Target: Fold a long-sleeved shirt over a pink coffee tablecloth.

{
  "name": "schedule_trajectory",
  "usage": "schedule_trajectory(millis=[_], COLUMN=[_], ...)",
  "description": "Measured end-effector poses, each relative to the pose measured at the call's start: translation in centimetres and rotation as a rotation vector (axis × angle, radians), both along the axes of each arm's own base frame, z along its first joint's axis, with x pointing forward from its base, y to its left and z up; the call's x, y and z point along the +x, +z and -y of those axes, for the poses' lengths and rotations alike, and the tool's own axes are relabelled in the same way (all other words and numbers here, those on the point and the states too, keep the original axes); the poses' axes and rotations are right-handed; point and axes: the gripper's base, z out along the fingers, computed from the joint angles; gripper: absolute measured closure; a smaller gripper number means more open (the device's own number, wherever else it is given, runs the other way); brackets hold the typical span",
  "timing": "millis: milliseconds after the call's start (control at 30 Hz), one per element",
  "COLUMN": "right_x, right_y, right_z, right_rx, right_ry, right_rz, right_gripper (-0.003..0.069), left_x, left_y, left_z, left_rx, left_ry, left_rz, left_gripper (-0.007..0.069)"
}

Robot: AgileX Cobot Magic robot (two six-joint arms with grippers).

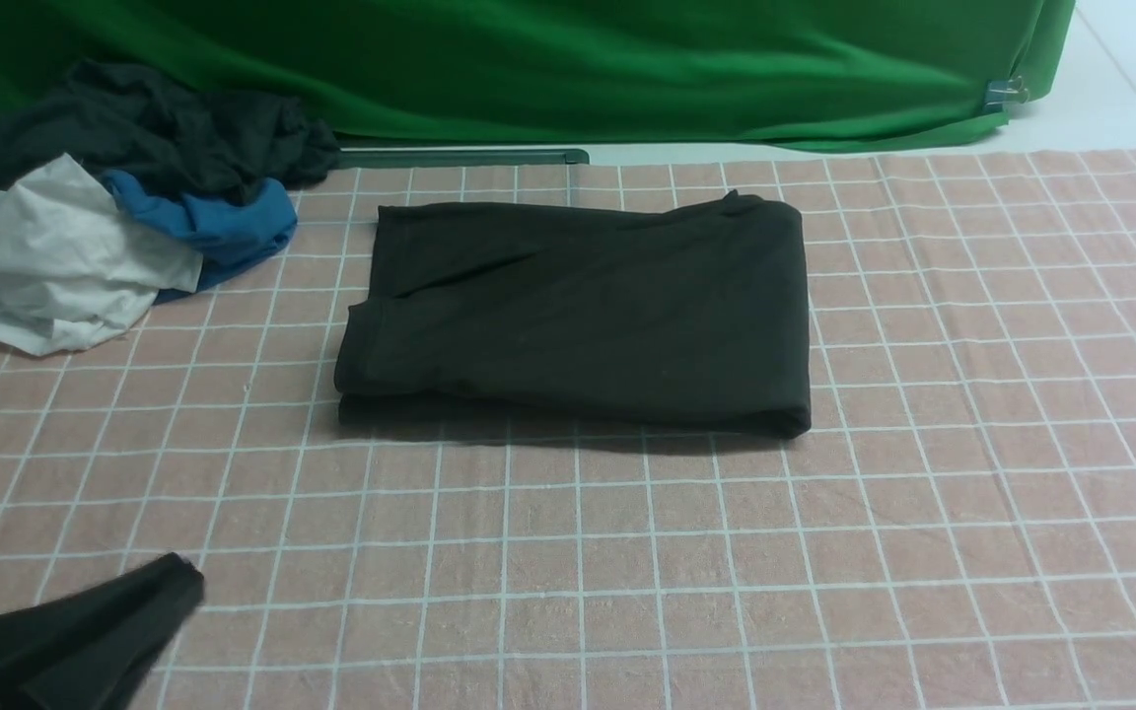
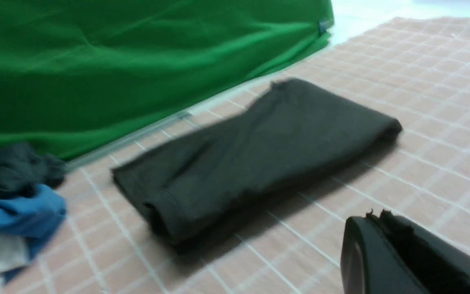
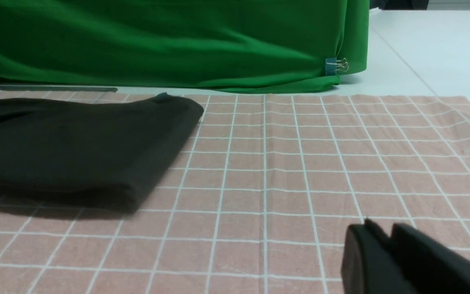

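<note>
The black long-sleeved shirt lies folded into a neat rectangle on the pink checked tablecloth, toward the back middle; its print and label are hidden. It also shows in the left wrist view as the shirt and in the right wrist view as the shirt. My left gripper is raised at the near left, well short of the shirt, shut and empty. My right gripper is out of the front view; its jaws are together over bare cloth, to the right of the shirt.
A heap of dark, blue and white garments sits at the back left. A green fabric backdrop hangs along the far edge, held by a clip. White tabletop shows past the cloth at the far right.
</note>
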Motion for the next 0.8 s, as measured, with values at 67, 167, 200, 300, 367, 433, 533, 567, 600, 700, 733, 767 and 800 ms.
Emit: schedule_trajectory(millis=[67, 167, 200, 300, 367, 433, 533, 567, 600, 700, 733, 767, 800], right_x=[0.0, 0.0, 0.0, 0.0, 0.0, 0.0, 0.0, 0.0, 0.0, 0.0, 0.0, 0.0, 0.0], right_y=[0.0, 0.0, 0.0, 0.0, 0.0, 0.0, 0.0, 0.0, 0.0, 0.0, 0.0, 0.0, 0.0], right_z=[0.0, 0.0, 0.0, 0.0, 0.0, 0.0, 0.0, 0.0, 0.0, 0.0, 0.0, 0.0, 0.0], right_rx=[0.000, 0.000, 0.000, 0.000, 0.000, 0.000, 0.000, 0.000, 0.000, 0.000, 0.000, 0.000, 0.000], right_ry=[0.000, 0.000, 0.000, 0.000, 0.000, 0.000, 0.000, 0.000, 0.000, 0.000, 0.000, 0.000, 0.000], right_rz=[0.000, 0.000, 0.000, 0.000, 0.000, 0.000, 0.001, 0.001, 0.001, 0.001, 0.001, 0.001, 0.001], right_gripper=[0.0580, 0.0576, 0.0576, 0.0569, 0.0561, 0.0556, 0.0546, 0.0545, 0.0543, 0.0536, 0.0535, 0.0533, 0.0531], left_x=[0.1, -0.2, -0.4, -1.0, -1.2, -1.2, -0.8, -0.7, -0.7, -0.5, -0.5, -0.4, -0.3], left_y=[0.5, 1.0, 1.1, 1.2, 1.0, 0.6, -0.9, -1.4, -1.8, -2.7, -3.0, -3.5, -3.8], left_z=[-0.6, -1.7, -1.9, -2.3, -2.5, -2.5, -2.5, -2.5, -2.4, -2.4, -2.4, -2.5, -2.5], left_rx=[-0.050, -0.103, -0.108, -0.112, -0.106, -0.116, -0.154, -0.162, -0.169, -0.181, -0.189, -0.196, -0.203], left_ry=[0.083, 0.246, 0.281, 0.364, 0.400, 0.417, 0.418, 0.417, 0.416, 0.419, 0.421, 0.424, 0.429], left_rz=[0.039, 0.107, 0.126, 0.158, 0.151, 0.137, 0.082, 0.066, 0.053, 0.024, 0.018, 0.006, -0.002], left_gripper=[0.0606, 0.0606, 0.0606, 0.0606, 0.0606, 0.0606, 0.0606, 0.0606, 0.0606, 0.0606, 0.0606, 0.0606, 0.0606])
